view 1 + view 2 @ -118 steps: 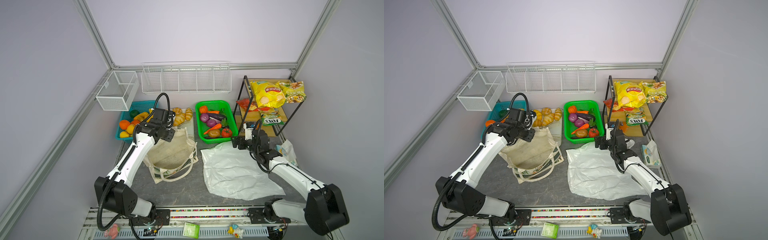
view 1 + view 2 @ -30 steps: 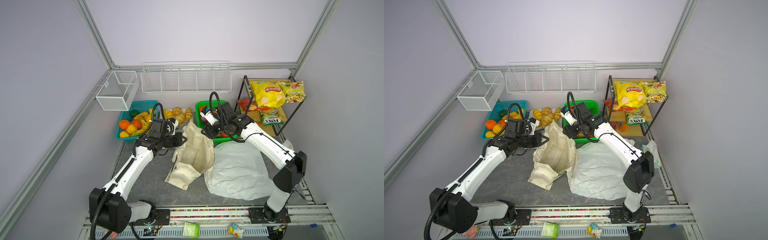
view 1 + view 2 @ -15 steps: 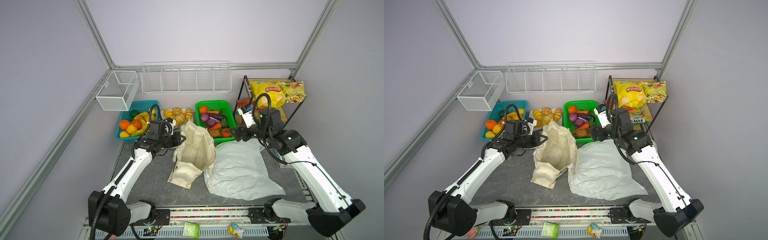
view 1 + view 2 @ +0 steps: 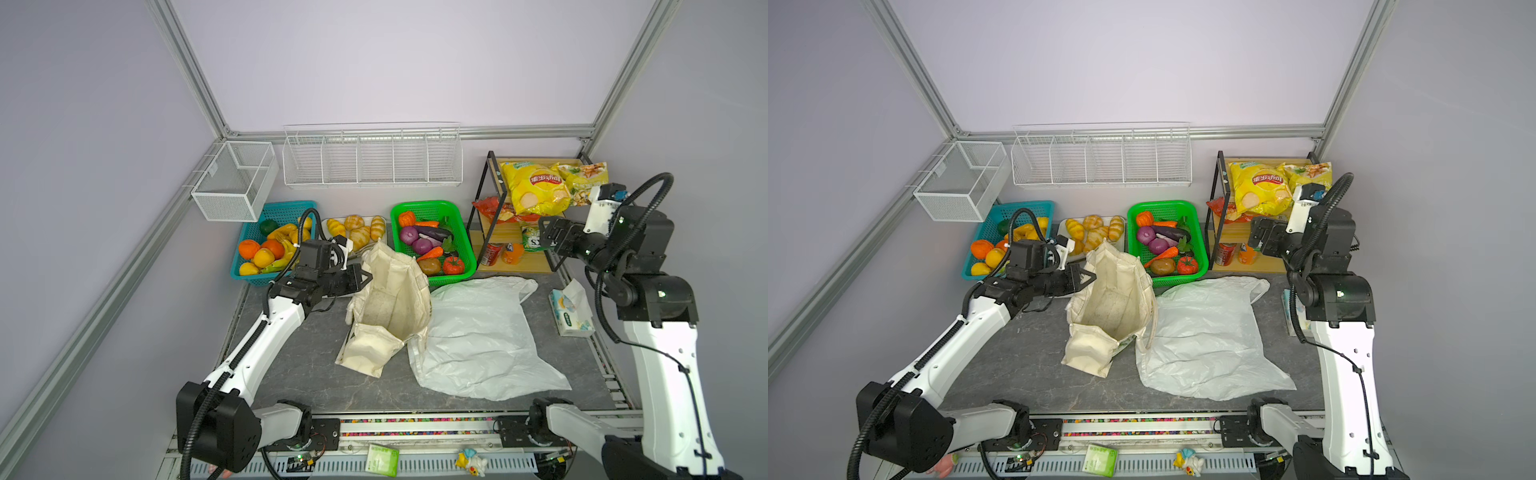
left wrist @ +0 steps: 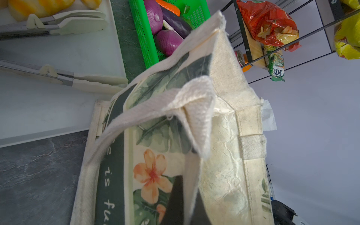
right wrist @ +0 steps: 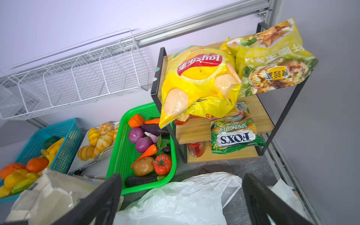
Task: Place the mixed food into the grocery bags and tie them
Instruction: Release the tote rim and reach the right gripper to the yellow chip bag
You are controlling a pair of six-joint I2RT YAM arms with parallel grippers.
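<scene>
Grey stone desk [image 4: 311, 374]: near its middle the cream tote [image 4: 390, 299] is held gaping, its rim pinched by the left gripper [image 4: 365, 276], jaws pressed together. The right gripper [image 4: 549, 240] is spread wide and empty, near the yellow chips packet [image 4: 536, 191] on the back-right rack [image 4: 532, 266]. The white plastic bag [image 4: 478, 332] is laid flat just beside the tote.

Robot lab cell: aluminium frame [image 4: 193, 70], blank walls [image 4: 395, 62], green toy-vegetable basket [image 4: 424, 203].
</scene>
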